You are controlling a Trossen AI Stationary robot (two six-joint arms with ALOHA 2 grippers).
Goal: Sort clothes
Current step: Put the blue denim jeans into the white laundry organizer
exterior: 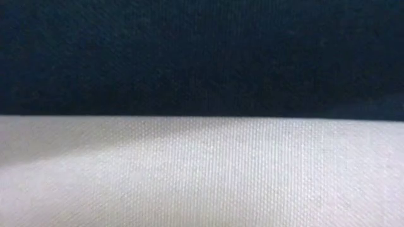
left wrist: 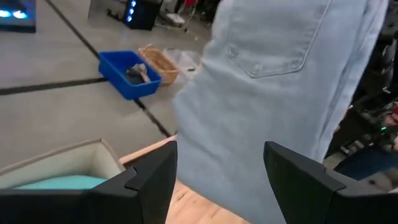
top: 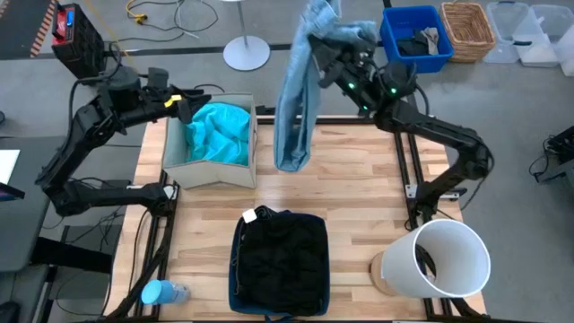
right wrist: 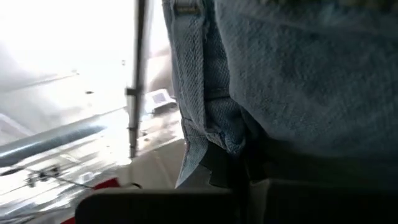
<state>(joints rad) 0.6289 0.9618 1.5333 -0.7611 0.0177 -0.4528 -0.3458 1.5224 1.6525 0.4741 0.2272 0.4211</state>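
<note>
Over on the left side, the left gripper (top: 184, 105) is parked right at the back-left rim of the open beige box (top: 240, 170), hovering over the bright teal garment (top: 218, 130) that's bunched up inside it. From the left wrist camera you can see its two dark fingers (left wrist: 152, 180) standing wide apart with nothing between them, and a strip of the teal cloth sits in the box corner.

Middle of the table, closer to the front edge, the black garment (top: 281, 260) is heaped in a dark navy bin (top: 235, 289). There's a small light blue bottle-ish thing (top: 161, 292) standing at the front left corner of the table (top: 359, 197).

Then the light blue denim garment (top: 294, 108) is hanging up in the air, draped long and loose over the back-middle of the table, its lower end dangling just beside the beige box. The right gripper (top: 321, 56) has it pinched at the top; in the right wrist view the denim is bunched tight in the jaws.

Right side: a white bucket (top: 441, 260) is standing on the front right corner, with something dark inside that I can't make out. On the floor behind the table sits a blue crate (top: 391, 34) with dark rags, next to a wicker basket (top: 467, 29).

The low camera is just blocked by fabric, dark over pale.
</note>
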